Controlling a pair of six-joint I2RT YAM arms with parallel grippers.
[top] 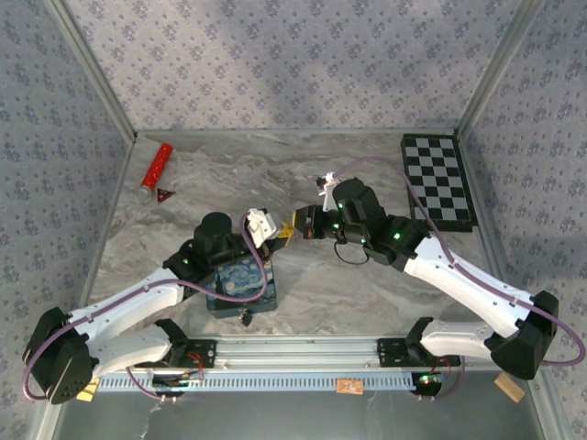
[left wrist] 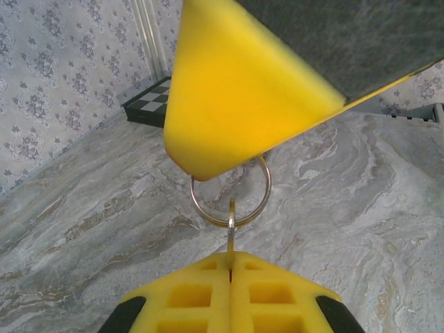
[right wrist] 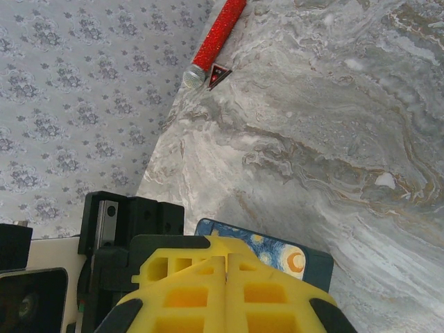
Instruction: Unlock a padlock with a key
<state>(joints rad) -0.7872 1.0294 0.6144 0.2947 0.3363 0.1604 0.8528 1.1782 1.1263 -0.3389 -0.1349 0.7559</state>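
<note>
Near the middle of the marbled table (top: pixel 367 293), the two arms meet tip to tip, the left gripper (top: pixel 281 235) reaching in from the near left and the right gripper (top: pixel 295 227) from the near right. On the left wrist camera the left gripper (left wrist: pixel 231 267) has its yellow fingers pressed together on the thin edge of a key (left wrist: pixel 231 225), which stands up out of the seam. A key ring (left wrist: pixel 201 203) passes through the key's top, and one of the right gripper's yellow fingers (left wrist: pixel 236 97) hangs just above, covering the ring's upper part. On its own camera the right gripper (right wrist: pixel 227 267) has its fingers closed flat against each other, with nothing visible between them. A blue tin (top: pixel 240 286) lies under the left arm. A small dark lump, seemingly the padlock (top: pixel 246 317), sits on the table touching or just beside the tin's near edge. A red cylinder (top: pixel 156 165) and a dark-red triangle (top: pixel 165 193) lie at the far left, and a checkerboard (top: pixel 438 181) at the far right.
</note>
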